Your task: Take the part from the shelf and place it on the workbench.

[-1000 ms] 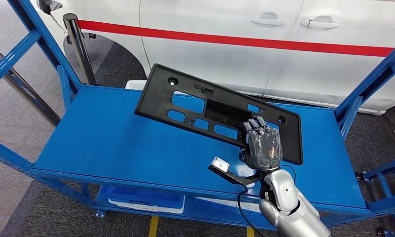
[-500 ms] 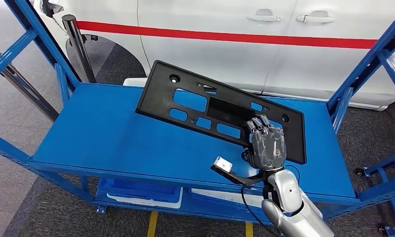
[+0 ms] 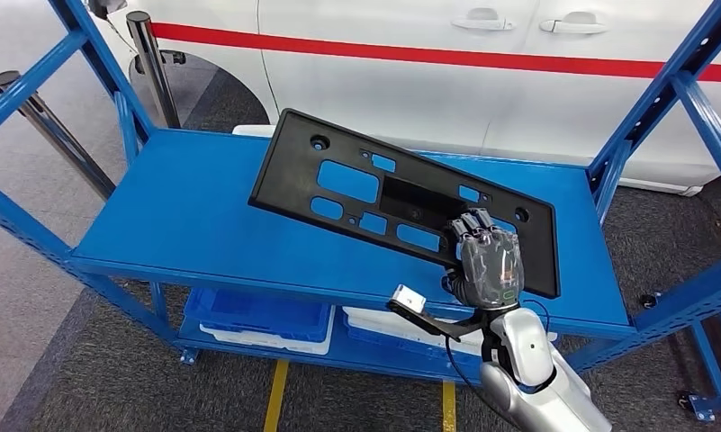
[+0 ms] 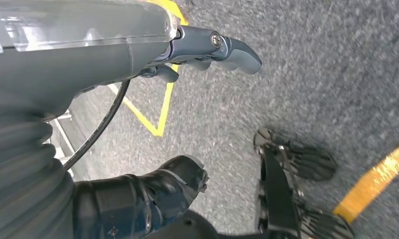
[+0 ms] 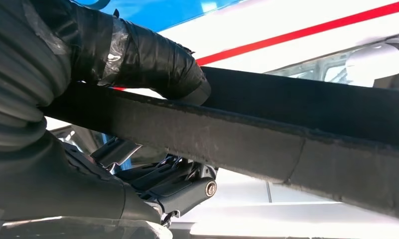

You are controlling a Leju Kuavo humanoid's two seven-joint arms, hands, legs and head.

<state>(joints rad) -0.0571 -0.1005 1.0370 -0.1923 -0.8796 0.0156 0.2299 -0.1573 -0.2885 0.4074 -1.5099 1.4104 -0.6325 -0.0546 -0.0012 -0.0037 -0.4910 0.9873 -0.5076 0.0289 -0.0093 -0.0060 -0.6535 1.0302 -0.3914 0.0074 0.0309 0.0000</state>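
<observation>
Part clear of the shelf, held by one edge in the right hand

The blue shelf [image 3: 203, 234] is the landmark: behind it stands a white car [image 3: 446, 90] with a red stripe, and on its lower level lie blue and white trays [image 3: 262, 322]. Above its top deck the long black part [image 3: 401, 200] hangs tilted, its far end raised toward the car, probably because it is gripped only at the near long edge. There the right hand [image 3: 488, 268] clamps it, thumb [image 5: 152, 57] on one face and fingers [image 5: 180, 186] curled under the other, a hold that looks suited to carrying so flat a panel. The left hand [image 4: 152, 134] hangs by the floor, fingers apart, holding nothing.
</observation>
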